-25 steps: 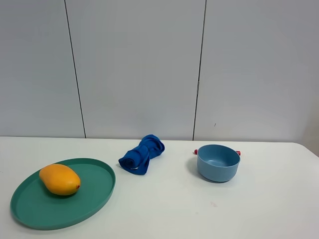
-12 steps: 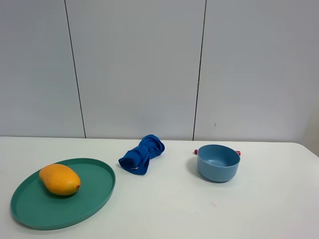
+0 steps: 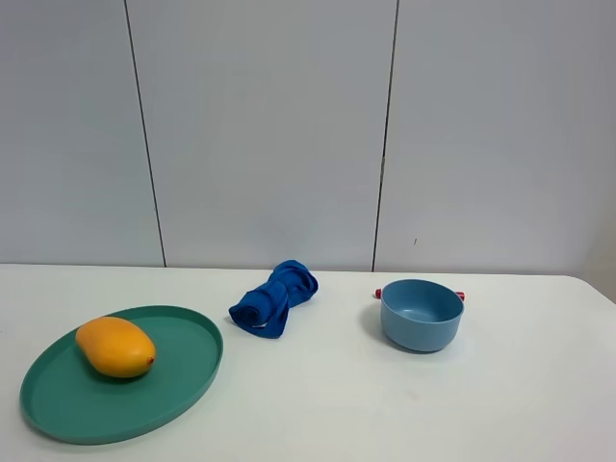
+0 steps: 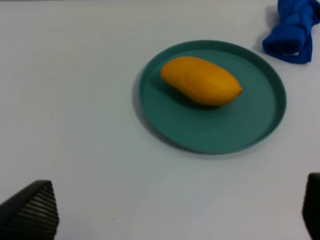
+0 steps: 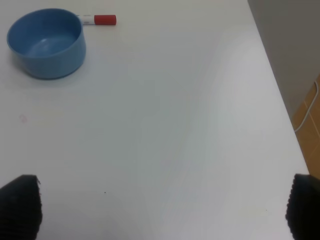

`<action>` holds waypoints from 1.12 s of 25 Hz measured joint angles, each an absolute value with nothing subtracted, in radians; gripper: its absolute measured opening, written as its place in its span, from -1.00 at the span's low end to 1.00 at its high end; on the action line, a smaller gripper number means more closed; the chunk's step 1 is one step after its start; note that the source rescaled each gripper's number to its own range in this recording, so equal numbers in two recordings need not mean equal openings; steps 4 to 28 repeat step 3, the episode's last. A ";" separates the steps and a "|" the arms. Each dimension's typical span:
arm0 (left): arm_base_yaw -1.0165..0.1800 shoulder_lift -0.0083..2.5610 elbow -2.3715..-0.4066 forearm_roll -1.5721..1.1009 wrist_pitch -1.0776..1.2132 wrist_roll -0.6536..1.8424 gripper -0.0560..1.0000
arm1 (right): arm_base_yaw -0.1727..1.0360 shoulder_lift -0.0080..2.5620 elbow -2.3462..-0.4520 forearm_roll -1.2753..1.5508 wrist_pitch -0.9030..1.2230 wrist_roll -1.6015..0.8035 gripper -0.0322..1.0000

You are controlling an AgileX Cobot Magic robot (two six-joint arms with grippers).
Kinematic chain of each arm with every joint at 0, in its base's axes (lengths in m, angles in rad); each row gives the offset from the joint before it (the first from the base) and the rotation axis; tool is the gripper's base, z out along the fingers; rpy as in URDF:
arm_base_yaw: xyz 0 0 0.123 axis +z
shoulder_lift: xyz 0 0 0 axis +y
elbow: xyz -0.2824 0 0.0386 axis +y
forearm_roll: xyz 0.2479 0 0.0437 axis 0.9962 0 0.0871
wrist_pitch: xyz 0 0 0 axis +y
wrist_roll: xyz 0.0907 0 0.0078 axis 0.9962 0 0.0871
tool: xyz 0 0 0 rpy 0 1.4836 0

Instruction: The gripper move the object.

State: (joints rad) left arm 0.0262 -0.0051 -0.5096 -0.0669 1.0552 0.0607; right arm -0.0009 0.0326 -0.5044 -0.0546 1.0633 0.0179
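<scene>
- Presently both arms are hanging back over the bench [image 3: 327, 404], well short of everything; left jaws and right jaws are sitting spread, gripping nothing.
- Mango [image 3: 115, 346], prob. the task obj, is lying in the green plate [image 3: 183, 385].
- Blue bowl [image 3: 422, 315] is sitting empty, right of plate; blue cloth [image 3: 274, 298] between them; red marker [image 5: 98, 20] behind bowl.

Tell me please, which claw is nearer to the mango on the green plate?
The left claw. The mango lies on the green plate right ahead of it; the right claw faces the blue bowl on the other side.
</scene>
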 joint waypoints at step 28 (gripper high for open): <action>0.026 -0.005 -0.510 -0.067 1.055 0.061 1.00 | -0.001 0.033 -0.504 -0.055 1.063 0.018 0.99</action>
